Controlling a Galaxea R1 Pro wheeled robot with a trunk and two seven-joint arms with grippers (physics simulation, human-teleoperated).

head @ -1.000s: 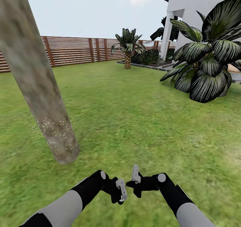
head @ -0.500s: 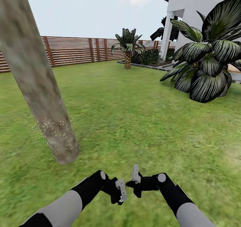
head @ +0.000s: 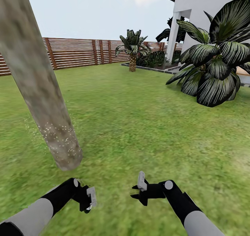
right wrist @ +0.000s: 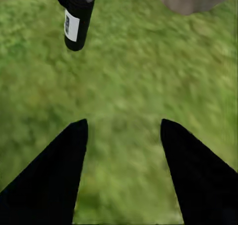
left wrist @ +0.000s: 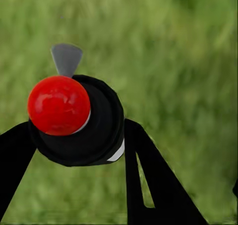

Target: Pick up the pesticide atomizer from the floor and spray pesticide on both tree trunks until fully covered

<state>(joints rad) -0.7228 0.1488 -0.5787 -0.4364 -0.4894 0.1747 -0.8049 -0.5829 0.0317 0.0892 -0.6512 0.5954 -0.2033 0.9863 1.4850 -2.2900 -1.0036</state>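
I have the pesticide atomizer (left wrist: 79, 120) pinched between my left gripper's (head: 88, 202) fingers, red cap toward the wrist camera, held over the grass (head: 146, 124) just beside the base of the tree trunk (head: 38, 86), which carries pale specks of pesticide (head: 59, 135). My right gripper (right wrist: 124, 150) hangs spread, empty, well apart from the atomizer.

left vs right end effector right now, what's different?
Load: the left end effector grips the pesticide atomizer, a black bottle with a red cap; the right end effector holds nothing, its fingers spread over grass.
Position: in the head view the left end effector sits near the base of the tree trunk; the right sits near centre.
Shared: both are black and hang low over the floor.
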